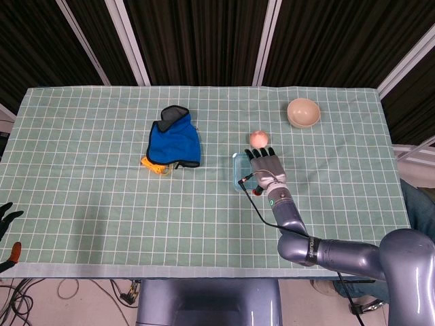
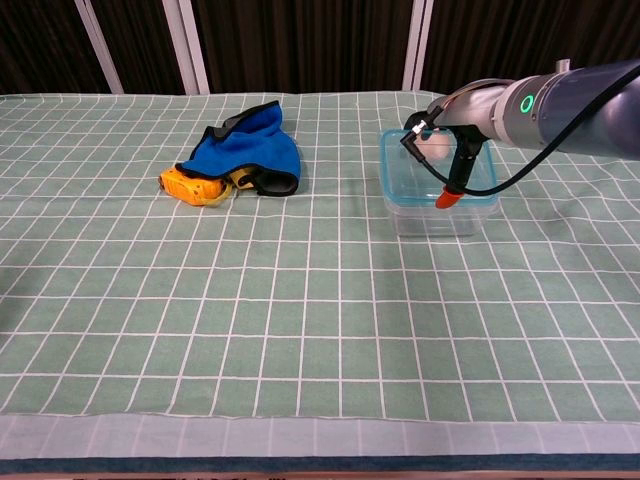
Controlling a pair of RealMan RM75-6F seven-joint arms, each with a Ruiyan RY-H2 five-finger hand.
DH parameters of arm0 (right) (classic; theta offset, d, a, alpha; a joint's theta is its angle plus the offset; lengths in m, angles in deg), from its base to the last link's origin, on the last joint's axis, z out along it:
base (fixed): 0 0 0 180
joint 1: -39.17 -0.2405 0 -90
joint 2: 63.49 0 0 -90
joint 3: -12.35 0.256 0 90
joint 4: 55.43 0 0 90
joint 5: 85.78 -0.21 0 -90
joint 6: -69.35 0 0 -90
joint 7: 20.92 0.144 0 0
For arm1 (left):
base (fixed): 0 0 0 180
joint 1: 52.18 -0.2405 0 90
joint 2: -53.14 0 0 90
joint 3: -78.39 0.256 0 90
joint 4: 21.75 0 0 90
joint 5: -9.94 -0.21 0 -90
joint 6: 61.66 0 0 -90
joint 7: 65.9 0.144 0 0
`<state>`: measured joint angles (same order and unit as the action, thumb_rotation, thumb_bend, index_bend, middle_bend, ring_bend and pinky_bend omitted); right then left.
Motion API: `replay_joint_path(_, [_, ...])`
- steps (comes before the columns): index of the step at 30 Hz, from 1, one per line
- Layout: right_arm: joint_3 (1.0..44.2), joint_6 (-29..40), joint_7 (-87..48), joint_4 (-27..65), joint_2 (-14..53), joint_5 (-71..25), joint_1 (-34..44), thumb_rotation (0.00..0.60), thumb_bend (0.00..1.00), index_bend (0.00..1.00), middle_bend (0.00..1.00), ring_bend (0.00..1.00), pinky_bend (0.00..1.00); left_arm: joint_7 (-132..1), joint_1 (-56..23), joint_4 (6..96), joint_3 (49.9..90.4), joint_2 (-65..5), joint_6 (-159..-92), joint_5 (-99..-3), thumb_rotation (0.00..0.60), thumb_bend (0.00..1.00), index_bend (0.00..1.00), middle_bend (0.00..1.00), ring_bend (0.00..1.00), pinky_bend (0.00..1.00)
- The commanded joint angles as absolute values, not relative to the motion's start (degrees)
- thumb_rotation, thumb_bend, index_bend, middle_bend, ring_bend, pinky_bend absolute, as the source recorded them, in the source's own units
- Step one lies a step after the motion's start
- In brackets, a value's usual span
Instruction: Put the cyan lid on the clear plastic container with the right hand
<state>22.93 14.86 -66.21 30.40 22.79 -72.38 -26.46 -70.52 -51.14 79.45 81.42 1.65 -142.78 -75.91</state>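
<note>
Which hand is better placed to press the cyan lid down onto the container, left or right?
Right. The right hand is already over the cyan lid on the clear container; the left hand sits at the table's far left edge.

Lighting is even, bright and diffuse from overhead in both views. Shadows are faint and short: a soft one hugs the blue cloth (image 2: 243, 150) on its near edge. The backdrop beyond 12 o'clock is very dark, with little detail. Focus is sharp throughout. The head view shows slight bowing of the table (image 1: 81, 204) edges.
</note>
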Motion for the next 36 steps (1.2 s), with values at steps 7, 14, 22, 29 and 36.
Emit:
replay_joint_path(7, [22.64,14.80,-66.71,30.45,22.84,-72.64,-26.58,0.600,0.24,0.05,0.12,0.00,0.00,-70.53,-51.13,79.53,81.44,1.73,-142.70,-75.84,0.600,0.52,0.14,0.00,0.00,0.00])
replay_joint_path(14, [22.71,15.13,-66.62,30.39,22.97,-72.83,-26.66,0.600,0.24,0.05,0.12,0.00,0.00,-70.47,-51.12,79.57,81.43,1.75,-142.65,-75.78,0.600,0.52,0.14,0.00,0.00,0.00])
replay_joint_path(22, [22.72,15.27,-66.63,29.94,23.21,-73.08,-26.78,0.600,0.24,0.05,0.11,0.00,0.00,-70.46,-51.11,79.64,81.42,1.79,-142.60,-75.71,0.600,0.52,0.14,0.00,0.00,0.00])
replay_joint_path(29, [22.59,15.39,-66.68,29.64,23.39,-73.13,-26.81,0.600,0.24,0.05,0.11,0.00,0.00,-70.46,-51.09,79.69,81.45,1.86,-142.50,-75.67,0.600,0.52,0.14,0.00,0.00,0.00])
replay_joint_path(36, [22.54,15.51,-66.63,29.52,23.56,-73.01,-26.84,0.600,0.24,0.05,0.09,0.00,0.00,-70.39,-51.11,79.66,81.41,1.79,-142.59,-75.67,0.600,0.52,0.14,0.00,0.00,0.00])
